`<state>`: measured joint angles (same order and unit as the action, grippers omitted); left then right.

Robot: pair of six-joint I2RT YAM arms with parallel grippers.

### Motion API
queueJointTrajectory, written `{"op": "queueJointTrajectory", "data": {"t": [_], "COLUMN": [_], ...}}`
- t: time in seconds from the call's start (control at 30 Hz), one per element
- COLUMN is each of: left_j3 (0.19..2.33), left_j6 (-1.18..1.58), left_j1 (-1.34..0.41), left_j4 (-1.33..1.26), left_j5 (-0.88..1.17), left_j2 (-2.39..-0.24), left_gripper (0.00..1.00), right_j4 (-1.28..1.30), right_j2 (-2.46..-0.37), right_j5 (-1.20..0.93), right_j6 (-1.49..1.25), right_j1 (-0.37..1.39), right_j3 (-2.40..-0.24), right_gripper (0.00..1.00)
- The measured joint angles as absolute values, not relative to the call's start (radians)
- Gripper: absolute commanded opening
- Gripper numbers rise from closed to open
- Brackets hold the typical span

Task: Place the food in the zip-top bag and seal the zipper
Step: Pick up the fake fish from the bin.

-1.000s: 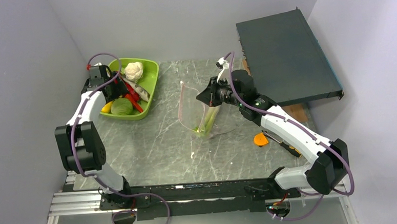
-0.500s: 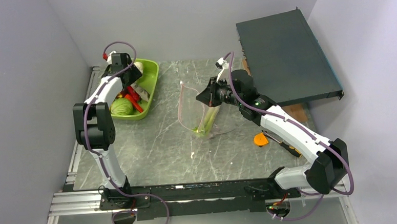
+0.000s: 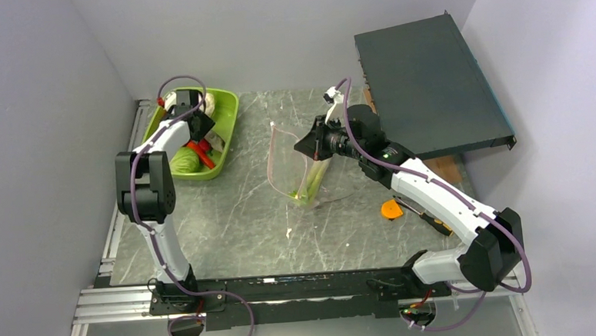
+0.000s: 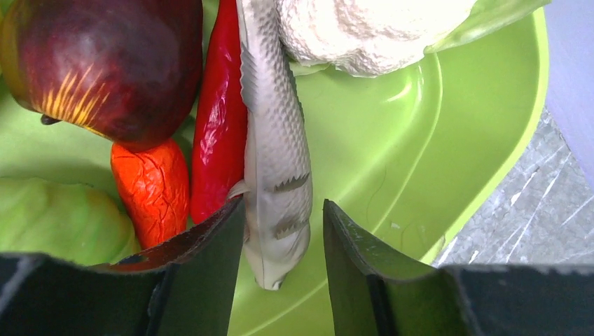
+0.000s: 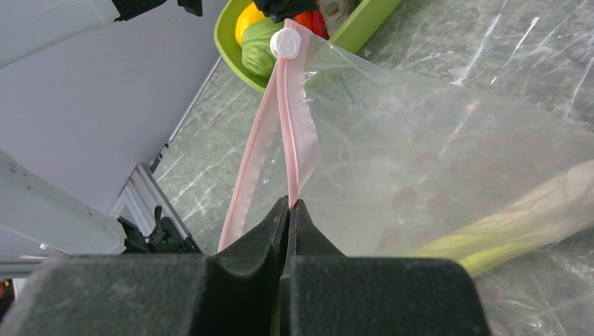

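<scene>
Loading in progress: left gripper is reaching down into the green tray, its jaws standing apart on either side of the head end of a grey toy fish and not yet clamping it. The fish is lying against a red pepper, just beside a white cauliflower (a dark red apple is crowding the same tray). Across the table, the right gripper is pinching the pink zipper of the clear bag, jaws pressed together, holding the mouth up and open; pale green stalks are already lying inside. The picking stage appears to be in hand, with most food waiting in the tray and sealing not begun. The next move is calling for a firm squeeze on the slim fish, a lift clear of its neighbours, and a carry to the bag's narrow opening.
</scene>
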<state>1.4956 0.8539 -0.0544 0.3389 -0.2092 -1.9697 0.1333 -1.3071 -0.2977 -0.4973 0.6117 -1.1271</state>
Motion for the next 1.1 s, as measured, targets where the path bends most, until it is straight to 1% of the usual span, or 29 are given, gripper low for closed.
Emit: {"op": "queueJointTrajectory", "data": {"t": [0.2, 0.33, 0.5, 0.57, 0.67, 0.87, 0.97, 1.1], "left_j3": [1.506, 1.518, 1.542, 1.546, 1.549, 1.533, 1.455, 1.362], "left_j6": [0.879, 0.905, 0.911, 0.907, 0.890, 0.835, 0.788, 0.715], "left_j1": [-0.054, -0.054, -0.048, -0.045, -0.043, -0.028, -0.025, -0.023], "left_j4": [0.340, 0.341, 0.341, 0.339, 0.340, 0.323, 0.307, 0.325], "left_j5": [-0.196, -0.184, -0.161, -0.153, -0.148, -0.103, -0.100, -0.096], "left_j2": [-2.025, -2.044, -2.081, -2.087, -2.088, -2.074, -2.002, -1.832], "left_gripper": [0.61, 0.57, 0.44, 0.36, 0.19, 0.01, 0.00, 0.00], "right_j4": [0.134, 0.134, 0.134, 0.135, 0.135, 0.135, 0.135, 0.135], "right_j2": [-1.307, -1.307, -1.307, -1.307, -1.307, -1.307, -1.307, -1.307], "right_j5": [-0.298, -0.297, -0.297, -0.297, -0.297, -0.297, -0.297, -0.296], "right_j6": [-0.497, -0.498, -0.498, -0.498, -0.500, -0.502, -0.505, -0.506], "right_j1": [0.612, 0.612, 0.612, 0.612, 0.612, 0.612, 0.612, 0.612], "right_j3": [-1.127, -1.127, -1.127, -1.127, -1.127, -1.127, -1.127, -1.127], "right_gripper": [0.00, 0.00, 0.00, 0.00, 0.00, 0.00, 0.00, 0.00]}}
